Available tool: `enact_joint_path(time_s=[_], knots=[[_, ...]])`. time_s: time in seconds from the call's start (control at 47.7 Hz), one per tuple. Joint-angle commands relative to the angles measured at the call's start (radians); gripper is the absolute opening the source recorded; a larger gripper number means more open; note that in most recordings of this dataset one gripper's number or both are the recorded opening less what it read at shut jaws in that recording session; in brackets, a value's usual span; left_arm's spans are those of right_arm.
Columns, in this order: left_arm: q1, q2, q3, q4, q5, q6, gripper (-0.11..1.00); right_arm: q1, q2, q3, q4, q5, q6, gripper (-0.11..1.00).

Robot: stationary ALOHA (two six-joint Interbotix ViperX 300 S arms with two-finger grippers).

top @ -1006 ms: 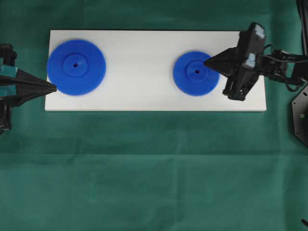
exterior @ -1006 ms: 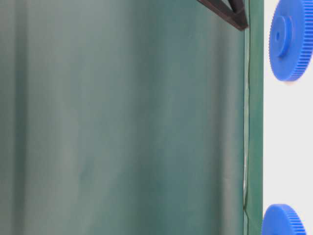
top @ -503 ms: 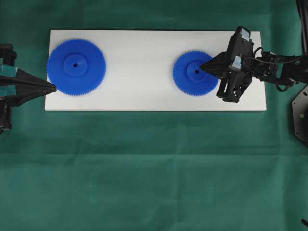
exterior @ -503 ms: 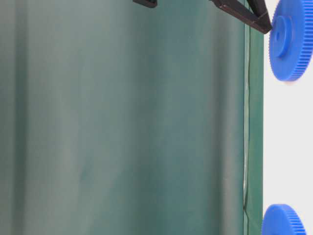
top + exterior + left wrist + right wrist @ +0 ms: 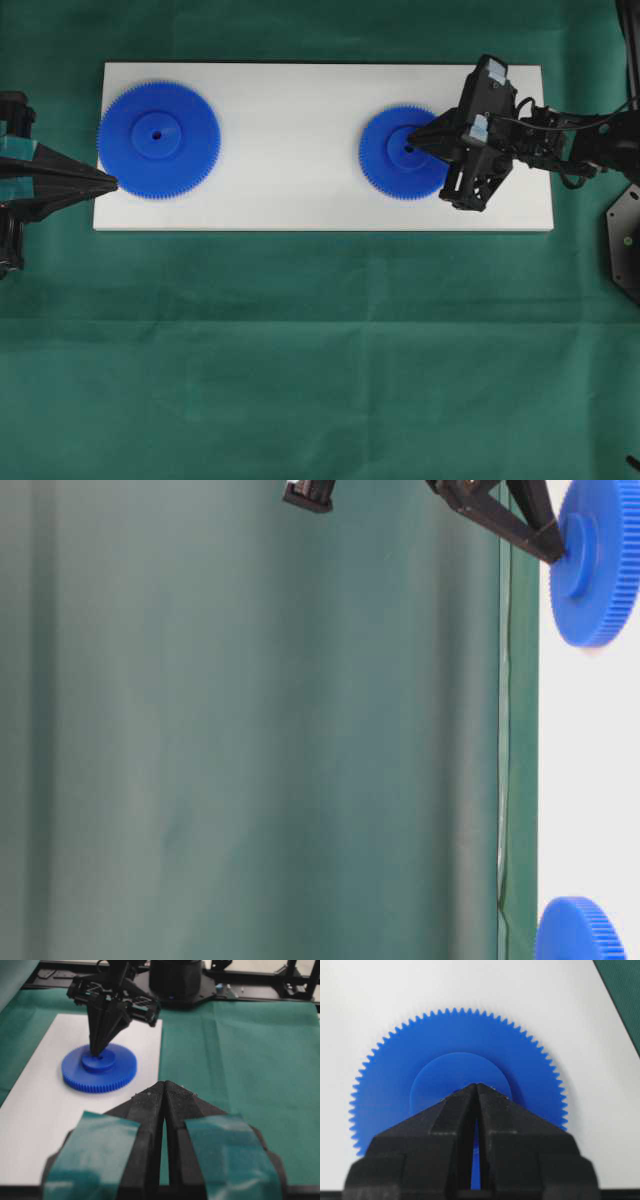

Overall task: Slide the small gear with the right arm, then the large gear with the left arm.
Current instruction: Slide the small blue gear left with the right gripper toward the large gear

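Looking down from overhead, a white board point(image 5: 300, 200) lies on the green-clothed surface point(image 5: 320, 350) with two blue gears on it, well apart. The large gear point(image 5: 159, 140) sits at the board's left end; the small gear point(image 5: 402, 152) sits right of the board's middle. The right arm point(image 5: 560, 150) reaches in from the right edge, and the right pincer point(image 5: 412, 142) has its pointed tips pressed together over the small gear's hub, at the centre hole. The left arm point(image 5: 20, 185) waits at the left edge, its left pincer point(image 5: 112, 183) clenched to a point just beside the large gear's rim, holding nothing.

In the table-level view, the right pincer point(image 5: 553, 552) comes down at a slant and its tip meets the raised hub of the small gear point(image 5: 598, 565). Part of the large gear point(image 5: 578, 932) lies flat on the board further along, with the green cloth point(image 5: 250, 730) hanging behind.

From the left wrist, the teal-taped left pincer point(image 5: 164, 1091) has its jaws closed tight and empty, its tip over the board's near edge. Beyond it, the small gear point(image 5: 99, 1067) lies flat on the white board point(image 5: 35, 1105) with the right pincer point(image 5: 96, 1052) standing tip-down on its hub.

From the right wrist, the right pincer point(image 5: 477, 1086) has its tips meeting with only a thin slit behind them, resting on the round hub of the small gear point(image 5: 457, 1045), gripping nothing.
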Motion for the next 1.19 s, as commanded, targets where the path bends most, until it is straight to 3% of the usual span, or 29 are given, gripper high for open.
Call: enact_joint_path(time_s=[0.0,0.796,1.173], knots=[[0.002,0.005,-0.009,-0.002,-0.011,0.003,0.00,0.000,0.006,-0.017,-0.003,-0.005,0.002,0.51],[0.002,0.006,-0.009,-0.003,-0.011,0.003,0.00,0.051,0.127,-0.103,-0.003,0.002,0.003,0.51],[0.002,0.005,0.008,-0.003,-0.011,0.002,0.00,0.058,0.265,-0.287,-0.003,0.038,0.003,0.51]])
